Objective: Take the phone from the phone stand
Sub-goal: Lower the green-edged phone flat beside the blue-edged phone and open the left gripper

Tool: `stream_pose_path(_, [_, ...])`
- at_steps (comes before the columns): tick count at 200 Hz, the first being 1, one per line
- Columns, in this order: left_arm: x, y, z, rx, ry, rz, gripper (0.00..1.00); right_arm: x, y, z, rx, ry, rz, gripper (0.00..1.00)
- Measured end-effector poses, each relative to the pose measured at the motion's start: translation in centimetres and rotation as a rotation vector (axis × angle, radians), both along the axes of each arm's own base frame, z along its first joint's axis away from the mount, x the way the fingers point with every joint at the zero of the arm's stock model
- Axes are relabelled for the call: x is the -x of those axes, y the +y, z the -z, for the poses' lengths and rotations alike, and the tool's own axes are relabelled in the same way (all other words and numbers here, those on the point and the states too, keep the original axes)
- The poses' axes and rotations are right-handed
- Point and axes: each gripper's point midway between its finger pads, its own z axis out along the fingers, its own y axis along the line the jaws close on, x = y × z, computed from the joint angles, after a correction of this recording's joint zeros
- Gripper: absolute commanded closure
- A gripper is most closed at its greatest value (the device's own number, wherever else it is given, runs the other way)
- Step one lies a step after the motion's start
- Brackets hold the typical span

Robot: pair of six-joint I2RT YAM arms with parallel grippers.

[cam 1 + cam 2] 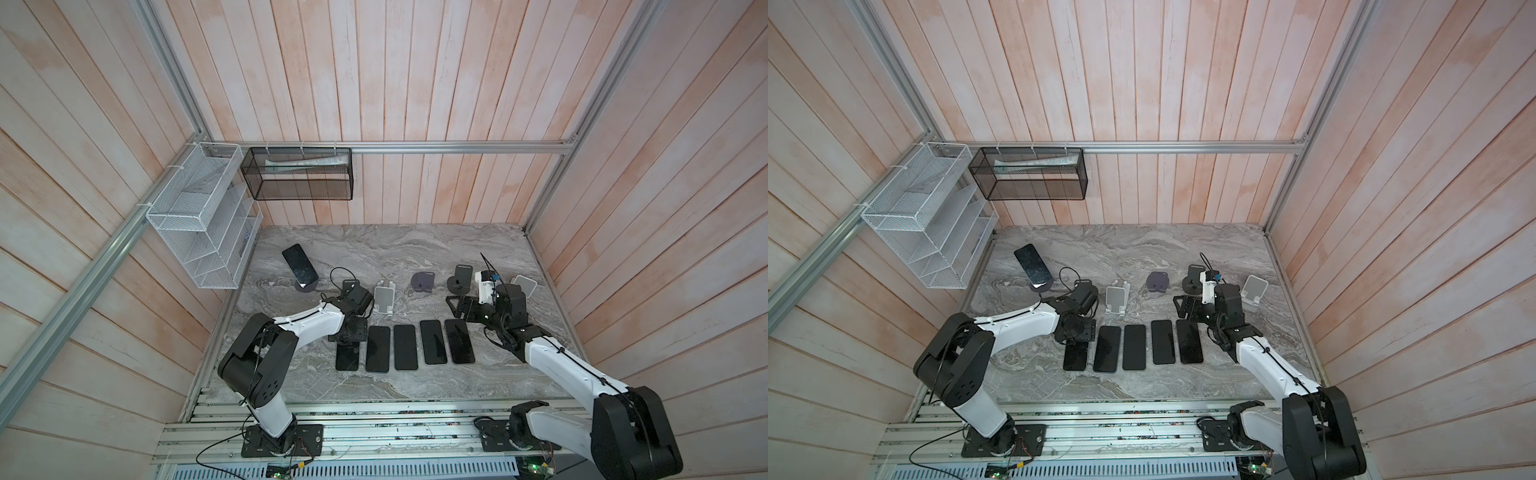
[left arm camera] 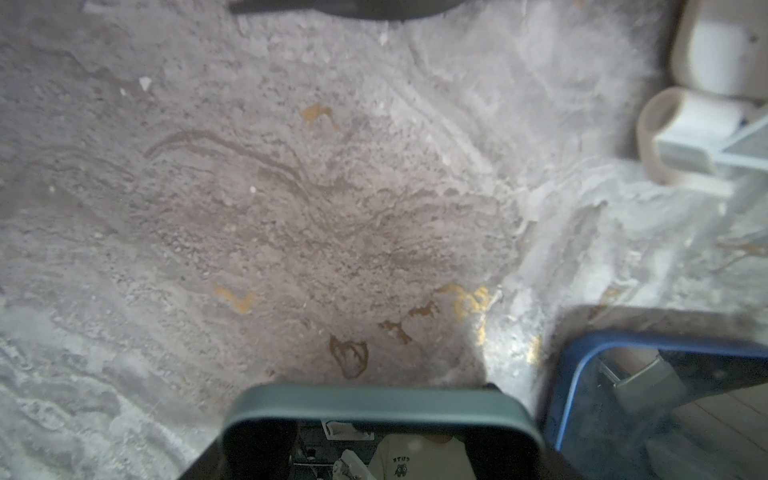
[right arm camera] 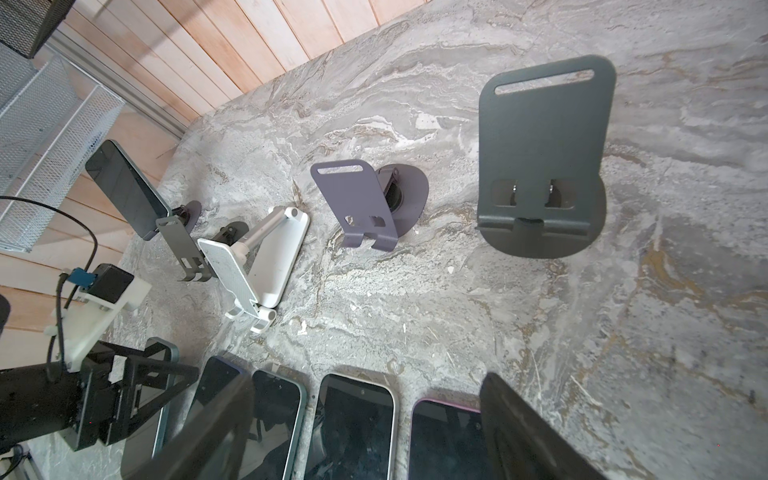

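A dark phone [image 1: 300, 262] leans tilted on a black phone stand [image 1: 306, 285] at the far left of the table, also seen in the right wrist view as the phone [image 3: 124, 187]. Neither gripper is near it. My left gripper [image 1: 348, 334] is low over the leftmost of several phones lying in a row. Its jaws flank a green-edged phone [image 2: 382, 401] on its two long sides, shut on it, and the phone lies flat on the marble. My right gripper [image 3: 361, 436] hangs open above the row's right end [image 1: 459, 307], with nothing between its fingers.
Several empty stands line the back: dark [image 1: 351, 284], white [image 1: 384, 297], purple [image 1: 422, 282], black [image 1: 461, 276], white [image 1: 524, 286]. A blue-edged phone [image 2: 648, 399] lies beside the green one. Wire baskets [image 1: 199, 216] hang on the left wall.
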Motion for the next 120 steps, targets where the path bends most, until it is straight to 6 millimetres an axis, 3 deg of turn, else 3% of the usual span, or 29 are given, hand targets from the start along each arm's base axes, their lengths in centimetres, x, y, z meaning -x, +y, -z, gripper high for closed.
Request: stream_pose_path(120, [0.04, -0.22, 0.05, -0.011, -0.008, -0.009, 0.22, 0.08, 0.19, 0.02, 0.002, 0.0, -0.005, 0.14])
